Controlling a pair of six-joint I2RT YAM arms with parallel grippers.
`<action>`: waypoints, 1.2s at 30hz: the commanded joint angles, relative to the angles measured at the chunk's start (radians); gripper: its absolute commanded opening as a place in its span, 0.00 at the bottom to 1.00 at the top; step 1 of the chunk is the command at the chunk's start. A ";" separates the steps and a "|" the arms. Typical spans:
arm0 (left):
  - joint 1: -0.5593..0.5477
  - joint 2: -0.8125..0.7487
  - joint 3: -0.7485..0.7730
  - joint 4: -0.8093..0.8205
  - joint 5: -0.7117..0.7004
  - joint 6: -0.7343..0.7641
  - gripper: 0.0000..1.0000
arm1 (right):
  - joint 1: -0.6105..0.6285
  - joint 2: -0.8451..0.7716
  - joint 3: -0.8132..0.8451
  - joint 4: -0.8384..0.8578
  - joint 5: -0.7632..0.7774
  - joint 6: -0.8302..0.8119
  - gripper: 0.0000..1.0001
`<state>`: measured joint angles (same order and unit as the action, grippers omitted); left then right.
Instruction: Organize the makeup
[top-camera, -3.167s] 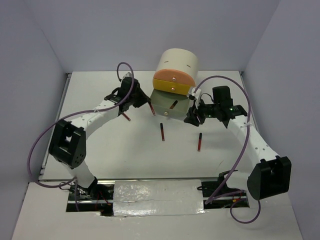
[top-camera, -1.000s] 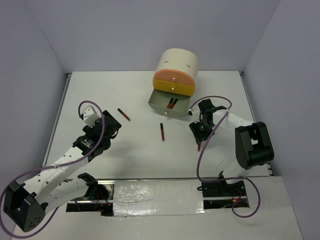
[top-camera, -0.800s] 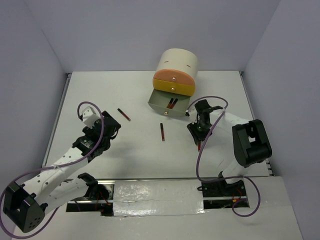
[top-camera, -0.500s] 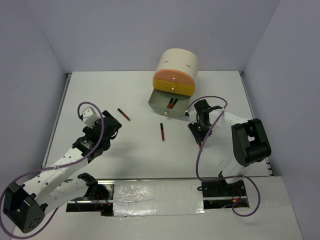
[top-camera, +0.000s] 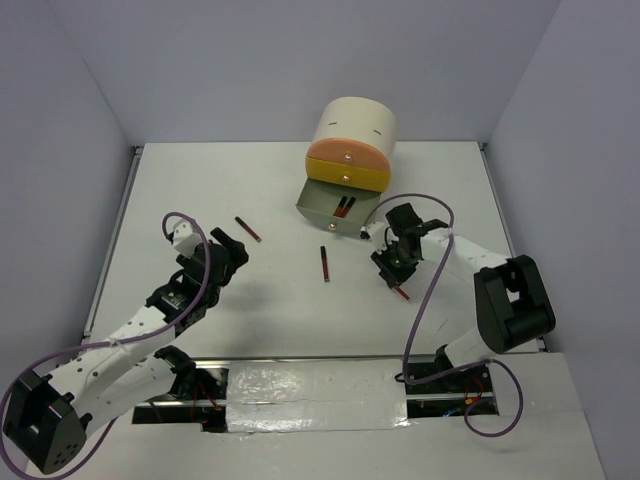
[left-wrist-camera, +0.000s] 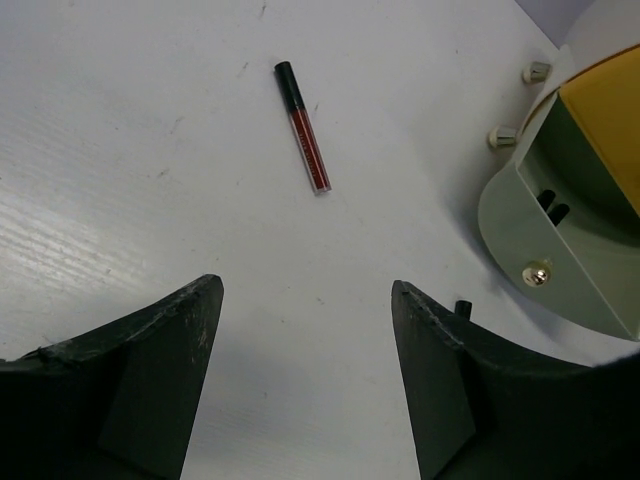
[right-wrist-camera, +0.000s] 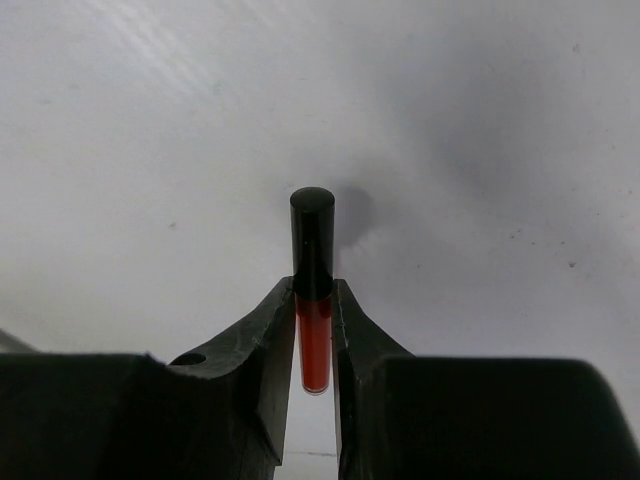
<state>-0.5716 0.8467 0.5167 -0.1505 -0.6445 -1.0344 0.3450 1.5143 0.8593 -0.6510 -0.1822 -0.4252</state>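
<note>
Evidently mid-pickup, a thin dark-red stick with a black cap (right-wrist-camera: 313, 245) is gripped at the white table (right-wrist-camera: 150, 120) by the nearly closed right gripper (right-wrist-camera: 313, 300); the left gripper (left-wrist-camera: 305, 300) is held wide open, empty. A lift toward the open grey-green drawer (top-camera: 335, 212) is called for next

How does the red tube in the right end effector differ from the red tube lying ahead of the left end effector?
The right tube is pinched in the right end effector; the left tube lies loose on the table, untouched. The right tube sits right of the open drawer; the left tube sits left of it, ahead of the open left end effector. Both are slim, black-capped and red-bodied, and both are outside the drawer.
</note>
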 joint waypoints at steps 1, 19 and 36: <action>0.007 -0.014 -0.009 0.097 0.023 0.042 0.80 | 0.011 -0.083 0.079 -0.039 -0.143 -0.081 0.07; 0.056 0.015 -0.046 0.181 0.201 0.074 0.81 | 0.045 0.102 0.678 0.111 -0.217 -0.264 0.09; 0.139 0.118 0.006 0.120 0.261 0.047 0.82 | 0.045 0.311 0.702 0.157 -0.160 -0.271 0.51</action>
<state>-0.4515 0.9447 0.4786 -0.0383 -0.3943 -0.9749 0.3840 1.8549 1.5616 -0.5186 -0.3363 -0.6827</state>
